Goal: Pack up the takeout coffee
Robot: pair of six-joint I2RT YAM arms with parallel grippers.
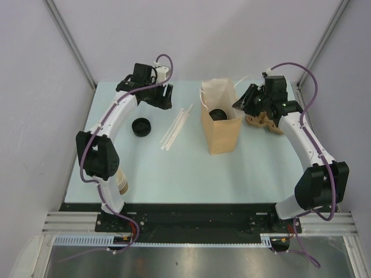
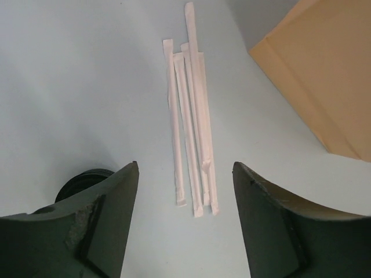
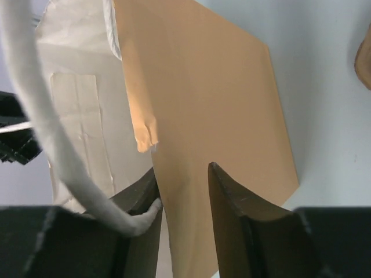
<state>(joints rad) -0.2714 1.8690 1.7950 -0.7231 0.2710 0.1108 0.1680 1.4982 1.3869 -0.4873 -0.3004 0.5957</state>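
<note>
Your coffee cup [image 1: 218,114] sits inside the paper bag [image 1: 223,139], lid up. It's light and crushable, so pinch softly just under the lid. Left fingers [image 2: 184,172] gape empty over the straws [image 2: 191,127]. Right fingers [image 3: 181,174] straddle the bag's wall, can't tell if clamped.

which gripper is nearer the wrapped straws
Left. The left gripper hangs just past the far end of the straws; the right gripper straddles the paper bag rim, beyond them.

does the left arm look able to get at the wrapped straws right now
Probably yes: the left gripper is open above the straws, which lie uncovered on the table; the paper bag stands off to one side.
</note>
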